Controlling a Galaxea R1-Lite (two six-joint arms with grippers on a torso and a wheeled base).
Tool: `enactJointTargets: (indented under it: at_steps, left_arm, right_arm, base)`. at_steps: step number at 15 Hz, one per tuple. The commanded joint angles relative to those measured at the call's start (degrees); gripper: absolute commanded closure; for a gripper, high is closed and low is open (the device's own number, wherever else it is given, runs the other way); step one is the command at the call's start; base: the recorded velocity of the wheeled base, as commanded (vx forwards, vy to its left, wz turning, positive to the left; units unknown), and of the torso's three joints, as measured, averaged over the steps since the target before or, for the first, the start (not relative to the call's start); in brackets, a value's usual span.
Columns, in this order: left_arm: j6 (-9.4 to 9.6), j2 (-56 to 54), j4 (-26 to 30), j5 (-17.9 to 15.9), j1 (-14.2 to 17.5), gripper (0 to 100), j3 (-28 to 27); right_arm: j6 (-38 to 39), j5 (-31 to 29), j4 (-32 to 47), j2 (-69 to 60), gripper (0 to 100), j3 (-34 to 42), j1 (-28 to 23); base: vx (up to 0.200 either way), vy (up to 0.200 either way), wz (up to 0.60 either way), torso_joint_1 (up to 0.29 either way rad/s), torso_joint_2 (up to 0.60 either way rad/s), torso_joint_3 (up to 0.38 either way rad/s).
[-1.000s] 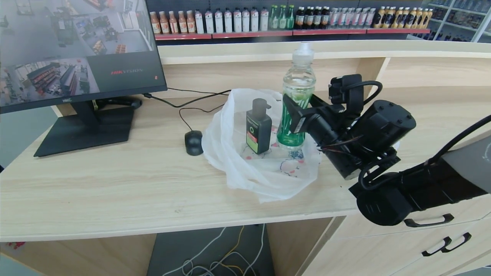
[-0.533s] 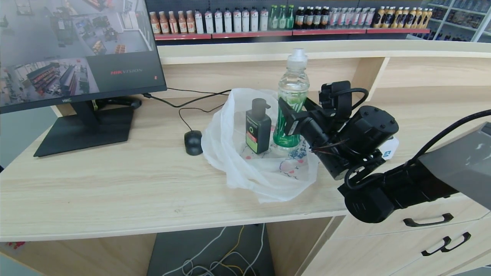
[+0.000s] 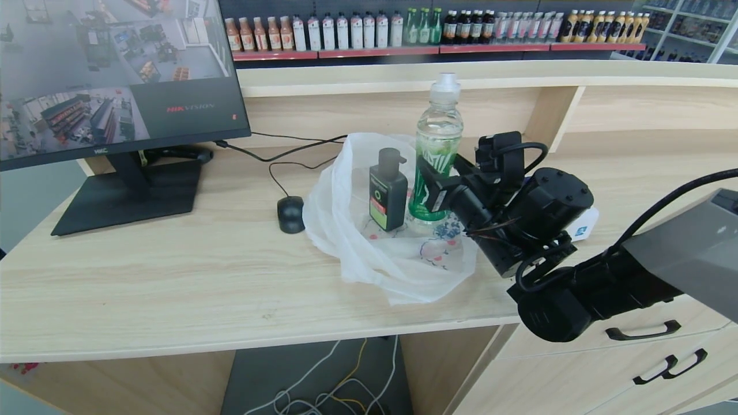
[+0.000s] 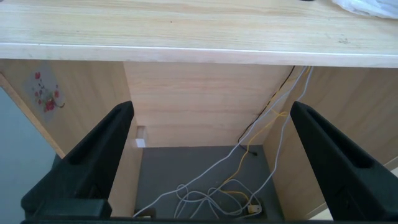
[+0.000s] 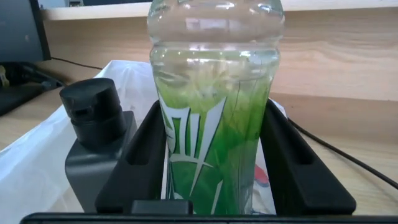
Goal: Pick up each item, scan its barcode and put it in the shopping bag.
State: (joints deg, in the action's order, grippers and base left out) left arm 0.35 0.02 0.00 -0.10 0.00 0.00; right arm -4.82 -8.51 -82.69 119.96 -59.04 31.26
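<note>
One pale worktop (image 3: pixel 173 276) carries an open white shopping bag (image 3: pixel 346 242). Inside it, the right claw (image 3: pixel 431 183) clamps a green-labelled bottle (image 3: pixel 438 144) upright, just beside a black pump bottle (image 3: pixel 387 193). The left claw (image 4: pixel 211 155) gapes wide below the worktop's edge.

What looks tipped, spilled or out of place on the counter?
Nothing stands out. The right pincer holds the drink bottle upright in the shopping bag, beside the upright pump bottle; no spill shows.
</note>
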Motion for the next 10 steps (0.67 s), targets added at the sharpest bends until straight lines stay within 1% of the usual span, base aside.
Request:
enactJointTargets:
  at_steps: [1, 10]
  left_arm:
    - [0.0, 0.1, 0.0, 0.0, 0.0, 0, 0.0]
    - [0.0, 0.1, 0.0, 0.0, 0.0, 0, 0.0]
  right_arm:
    - [0.0, 0.0, 0.0, -0.2, 100, 1.2, 0.0]
    - [0.0, 0.0, -0.4, -1.8, 100, 6.0, 1.1]
  base:
    - [0.0, 0.0, 0.0, 0.0, 0.0, 0.0]
    - [0.0, 0.0, 0.0, 0.0, 0.0, 0.0]
